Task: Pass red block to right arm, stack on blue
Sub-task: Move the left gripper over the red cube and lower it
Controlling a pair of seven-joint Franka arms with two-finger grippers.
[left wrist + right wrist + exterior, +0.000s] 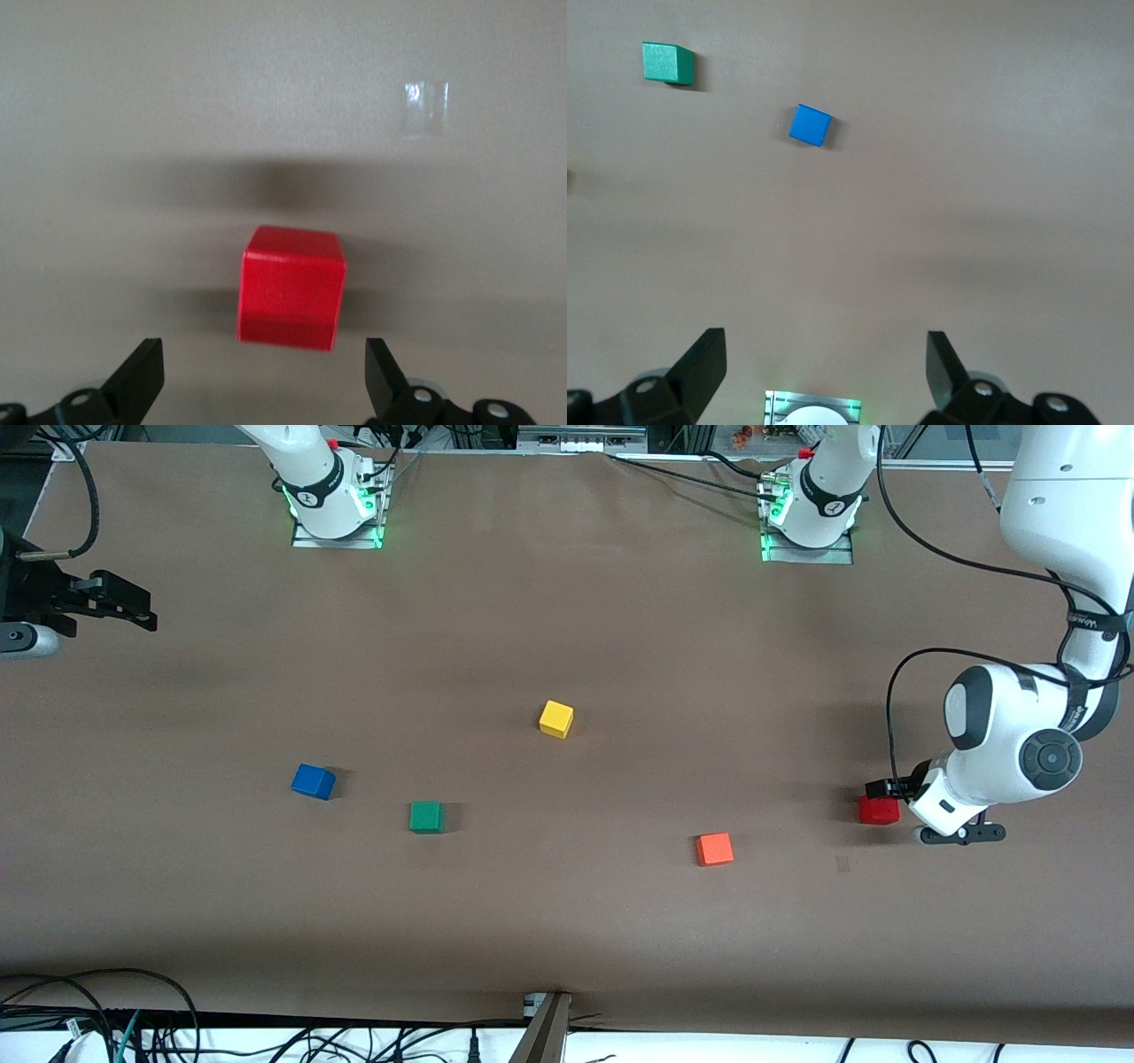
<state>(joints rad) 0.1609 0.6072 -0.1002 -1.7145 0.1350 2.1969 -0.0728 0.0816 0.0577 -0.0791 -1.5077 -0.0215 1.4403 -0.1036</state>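
Observation:
The red block (879, 810) rests on the table at the left arm's end. In the left wrist view the red block (292, 288) lies just ahead of the gap between the fingertips, untouched. My left gripper (898, 812) is low beside it and open (264, 376). The blue block (313, 781) sits toward the right arm's end and also shows in the right wrist view (810, 125). My right gripper (133, 613) waits at the table's edge at its own end, open and empty (826, 367).
A green cube (426, 817) lies beside the blue block, toward the left arm's end. A yellow cube (555, 718) is mid-table. An orange cube (714, 849) lies near the red block, slightly nearer the front camera. The green cube also shows in the right wrist view (666, 63).

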